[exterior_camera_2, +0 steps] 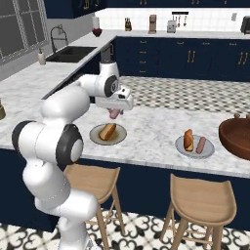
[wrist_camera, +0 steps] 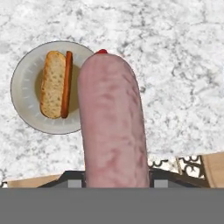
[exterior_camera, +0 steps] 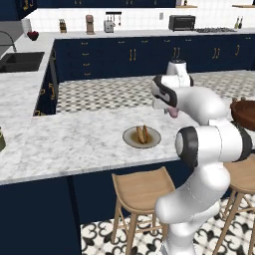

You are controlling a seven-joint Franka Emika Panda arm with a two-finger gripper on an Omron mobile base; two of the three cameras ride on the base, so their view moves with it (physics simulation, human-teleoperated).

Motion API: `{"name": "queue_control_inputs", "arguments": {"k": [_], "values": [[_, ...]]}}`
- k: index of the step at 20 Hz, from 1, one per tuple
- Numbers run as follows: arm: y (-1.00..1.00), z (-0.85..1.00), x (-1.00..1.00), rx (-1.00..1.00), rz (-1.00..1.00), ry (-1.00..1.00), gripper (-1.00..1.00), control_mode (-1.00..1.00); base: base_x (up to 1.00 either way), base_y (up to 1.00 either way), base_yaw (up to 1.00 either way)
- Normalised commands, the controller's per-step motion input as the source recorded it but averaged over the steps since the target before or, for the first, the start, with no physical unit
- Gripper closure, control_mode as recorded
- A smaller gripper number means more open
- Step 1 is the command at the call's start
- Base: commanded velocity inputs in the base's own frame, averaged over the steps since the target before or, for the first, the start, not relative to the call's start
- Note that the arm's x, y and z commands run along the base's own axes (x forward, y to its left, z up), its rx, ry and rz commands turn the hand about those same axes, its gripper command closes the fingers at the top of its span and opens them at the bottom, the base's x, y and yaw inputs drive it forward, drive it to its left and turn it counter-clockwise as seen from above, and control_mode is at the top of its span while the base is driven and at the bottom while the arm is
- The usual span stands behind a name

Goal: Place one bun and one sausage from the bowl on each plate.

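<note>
From the left base view, I see my gripper (exterior_camera: 172,112) hanging above the counter (exterior_camera: 74,144) with a pink sausage (exterior_camera: 173,113) pinched between its fingers, up and to one side of the olive-centred plate (exterior_camera: 142,137), which carries a bun (exterior_camera: 143,133). The bowl (exterior_camera: 244,112) sits well off to the other side.

Over in the right base view, the grey plate (exterior_camera_2: 195,146) beyond the gripper already has both items.

Down the hand view, the sausage hangs lengthwise, the plate lying off-centre below; I judge it needs centring before release.
</note>
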Motion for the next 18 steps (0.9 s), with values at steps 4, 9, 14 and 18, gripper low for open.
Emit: {"name": "queue_control_inputs", "arguments": {"k": [4, 9, 14, 18], "values": [[0.24, -0.66, 0.09, 0.03, 0.0, 0.0, 1.0, -1.0, 0.0, 0.0, 0.0], [0.02, -0.63, 0.13, 0.08, 0.0, 0.0, 1.0, -1.0, 0.0, 0.0, 0.0], [0.0, -0.55, 0.42, 0.01, -0.01, 0.0, 1.0, -1.0, 0.0, 0.0, 0.0], [0.0, -0.43, 0.58, 0.01, -0.02, 0.0, 1.0, -1.0, 0.0, 0.0, 0.0]]}}
